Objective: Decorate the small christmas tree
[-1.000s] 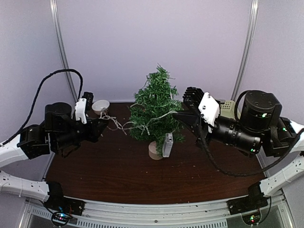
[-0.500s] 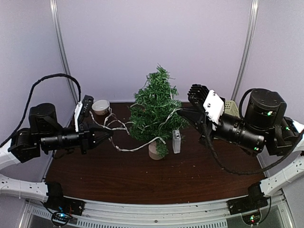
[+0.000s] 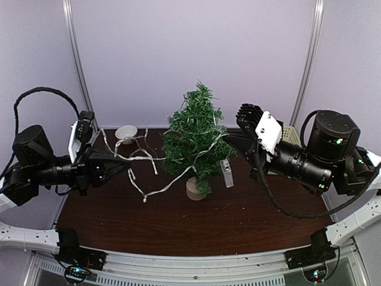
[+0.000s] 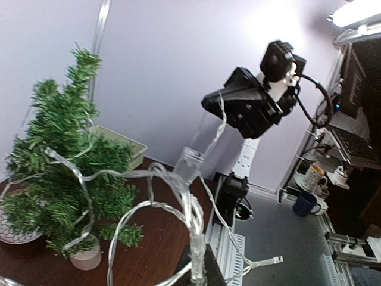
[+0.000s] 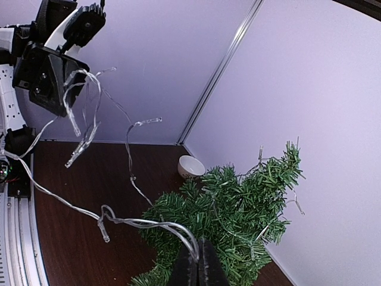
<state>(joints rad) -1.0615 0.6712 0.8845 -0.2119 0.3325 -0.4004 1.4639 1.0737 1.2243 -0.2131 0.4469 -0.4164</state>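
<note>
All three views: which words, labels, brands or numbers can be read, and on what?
None can be read.
The pale mug in the background: any print too blurred to read.
The battery box on the light string, beside the small christmas tree: no label visible.

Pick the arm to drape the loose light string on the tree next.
Left, likely: left gripper holds the slack light string clear of the small christmas tree; right gripper anchors it beside the branches.
</note>
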